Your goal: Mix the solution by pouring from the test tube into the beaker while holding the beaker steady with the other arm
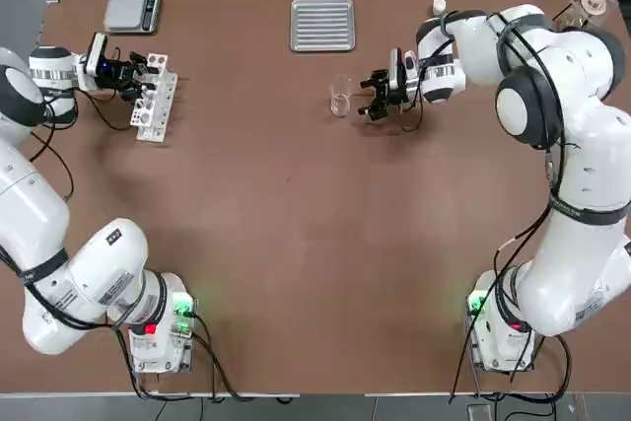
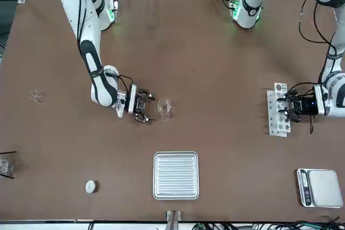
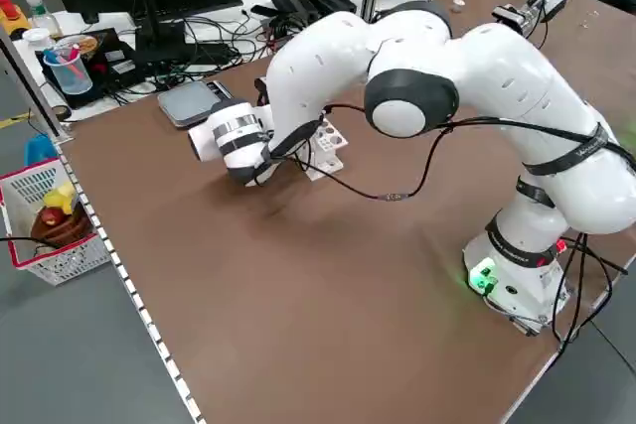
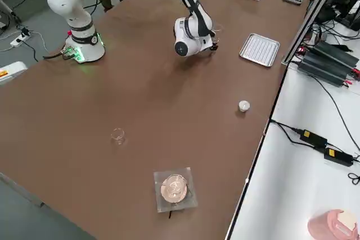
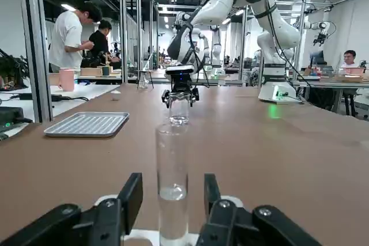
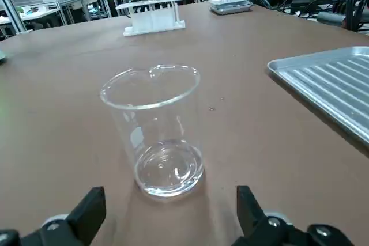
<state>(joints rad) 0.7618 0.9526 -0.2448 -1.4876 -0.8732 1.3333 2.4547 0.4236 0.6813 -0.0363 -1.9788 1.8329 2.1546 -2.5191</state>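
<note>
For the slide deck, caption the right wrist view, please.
Open right gripper approaches the upright, nearly empty beaker on the brown table.

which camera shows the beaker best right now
The right wrist view: the beaker is large near the middle, upright, standing just ahead of the open right gripper fingers. Top and front views show it small; the left wrist view shows it far off.

no words, labels, brands or numbers can be read on anything in these pictures.
</note>
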